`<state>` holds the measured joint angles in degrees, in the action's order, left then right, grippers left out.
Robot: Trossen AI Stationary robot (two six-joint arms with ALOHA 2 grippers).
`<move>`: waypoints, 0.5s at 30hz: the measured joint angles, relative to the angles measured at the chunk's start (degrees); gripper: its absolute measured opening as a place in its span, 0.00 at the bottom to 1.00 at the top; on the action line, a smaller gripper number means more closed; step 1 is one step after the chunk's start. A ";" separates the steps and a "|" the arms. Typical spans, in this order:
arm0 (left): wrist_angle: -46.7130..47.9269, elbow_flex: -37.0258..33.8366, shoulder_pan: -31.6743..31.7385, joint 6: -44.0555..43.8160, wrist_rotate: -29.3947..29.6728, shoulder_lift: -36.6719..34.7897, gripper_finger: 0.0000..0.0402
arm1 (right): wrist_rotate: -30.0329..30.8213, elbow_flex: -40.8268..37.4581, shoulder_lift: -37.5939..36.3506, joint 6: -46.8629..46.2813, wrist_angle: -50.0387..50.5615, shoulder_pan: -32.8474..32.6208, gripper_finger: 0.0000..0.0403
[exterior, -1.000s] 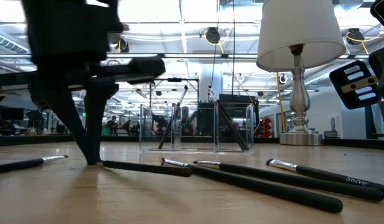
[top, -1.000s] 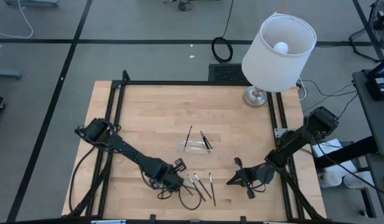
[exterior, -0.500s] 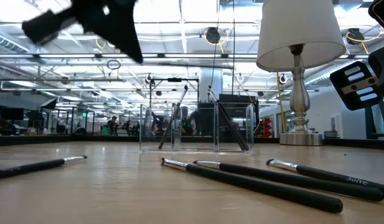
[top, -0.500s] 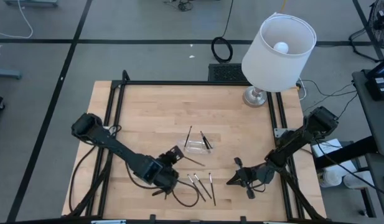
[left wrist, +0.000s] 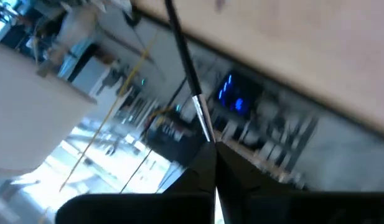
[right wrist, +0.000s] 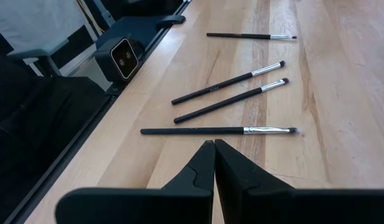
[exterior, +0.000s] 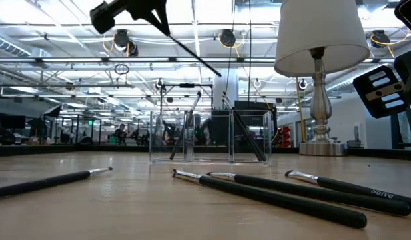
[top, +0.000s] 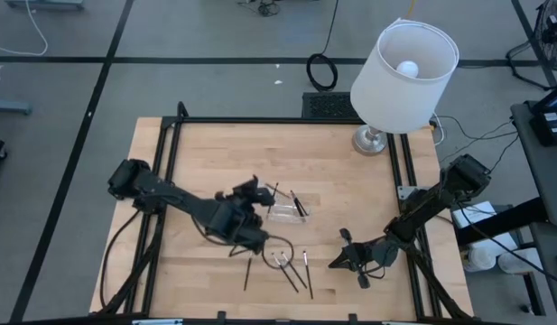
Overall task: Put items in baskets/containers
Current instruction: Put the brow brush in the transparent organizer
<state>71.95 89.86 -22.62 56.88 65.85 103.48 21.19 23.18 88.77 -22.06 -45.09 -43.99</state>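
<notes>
My left gripper [top: 253, 191] hangs well above the table beside the clear tray [top: 283, 213], shut on one thin dark stick [exterior: 192, 53] that slants down toward the tray [exterior: 208, 137]. Three sticks [exterior: 180, 133] [exterior: 248, 137] lean inside the tray, ends against its walls. Several more sticks [right wrist: 220, 130] lie flat on the wood near the front edge, one of them [top: 246, 271] apart to the left. My right gripper [top: 334, 264] rests shut just right of that group, fingertips [right wrist: 214, 148] pointing at it, touching nothing. My left gripper pinches the stick by its silvery end [left wrist: 203, 121] between its two fingertips. The dark shaft [left wrist: 182, 56] runs on past the fingers, in line with them. The fingers point nearly level, slanting a little down. The stick is lifted clear of the table, its free end [exterior: 217, 72] lower and toward the tray.
A white-shaded lamp [top: 404, 68] stands on its metal base [top: 372, 140] at the far right corner. A black frame rail [top: 170, 162] borders the wooden top. A loop of the left arm's cable [top: 276, 248] lies over the sticks at the front.
My left gripper, shut throughout, has risen from the table near the front edge with one stick and gone toward the far edge and the tray. It has tipped from pointing down to nearly level and rolled. The stick is lifted clear. The stick at the near left has slid a little.
</notes>
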 joint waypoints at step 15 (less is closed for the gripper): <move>5.40 -0.67 4.00 4.56 6.20 -0.02 0.00 | -0.02 0.00 0.00 -1.05 0.16 0.02 0.00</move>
<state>77.35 89.20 -18.62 61.44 72.05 103.46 21.17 23.18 88.77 -23.11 -44.93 -43.97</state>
